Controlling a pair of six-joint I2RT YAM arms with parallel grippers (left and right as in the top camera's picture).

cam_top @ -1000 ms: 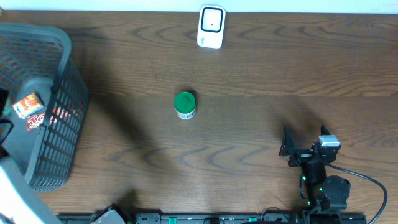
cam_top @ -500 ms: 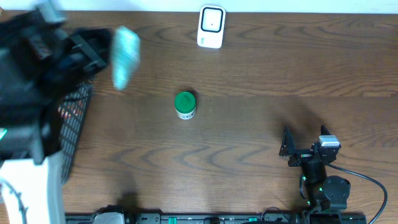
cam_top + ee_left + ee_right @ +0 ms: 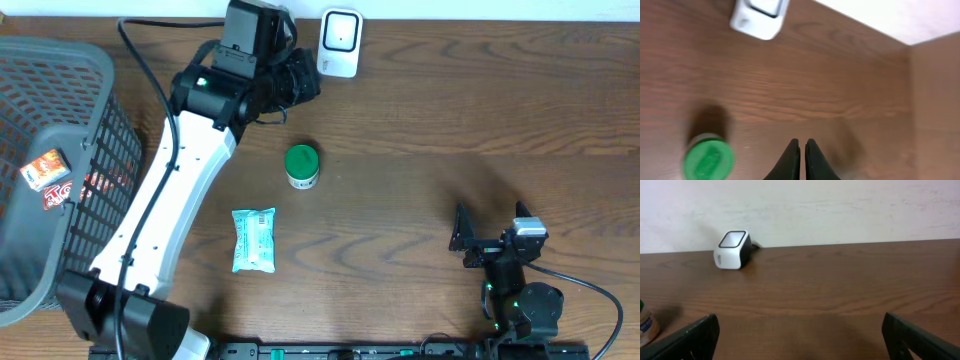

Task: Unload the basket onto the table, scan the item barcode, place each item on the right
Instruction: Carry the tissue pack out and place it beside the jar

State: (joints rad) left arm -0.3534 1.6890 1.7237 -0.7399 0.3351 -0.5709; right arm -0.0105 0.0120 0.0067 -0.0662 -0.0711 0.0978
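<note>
Since half a second ago, the teal packet (image 3: pixel 253 240) is no longer riding in the air by the basket (image 3: pixel 95 70); it is lying flat on the table (image 3: pixel 420 110), below-left of the green-capped jar (image 3: pixel 301 166) and well apart from both claws. The left gripper (image 3: pixel 801 148) is now hovering near the white scanner (image 3: pixel 340 42), jaws pressed together and holding nothing. The right gripper (image 3: pixel 490 222) is sitting unmoved at the near right edge, jaws spread wide and empty.
</note>
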